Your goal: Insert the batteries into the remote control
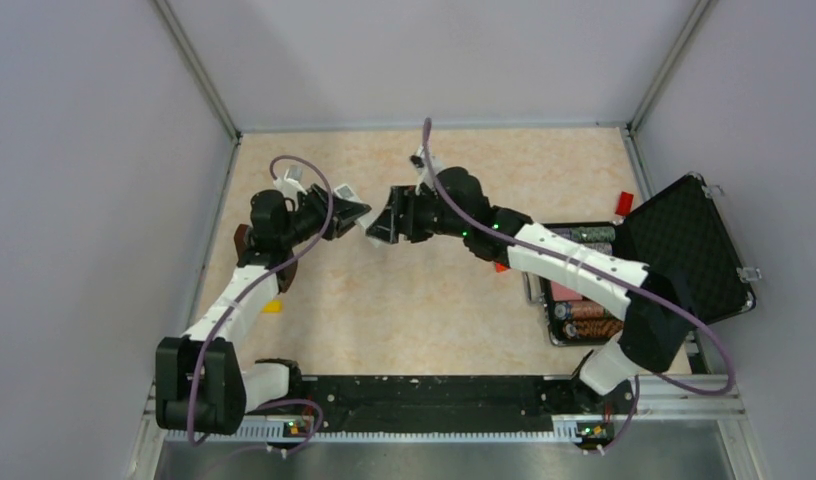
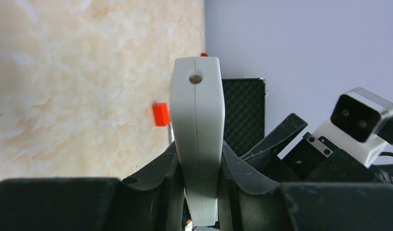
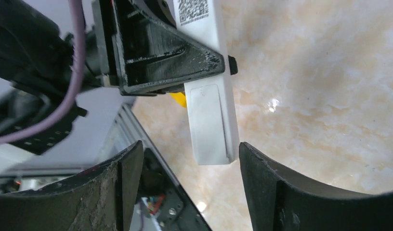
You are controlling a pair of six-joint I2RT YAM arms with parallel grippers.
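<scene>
The remote control [image 2: 197,134] is clamped edge-on in the left end effector [image 1: 356,215] and held above the middle of the tabletop [image 1: 434,310] — the right end effector [image 3: 187,154] is spread open, facing its free end closely.

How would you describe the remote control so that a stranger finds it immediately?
Look above the middle of the beige marbled table, where the two arms meet. The left end effector clamps a slim white bar there: the remote control. Unlike the small red block lying on the table, it is held in the air, white and long.
</scene>
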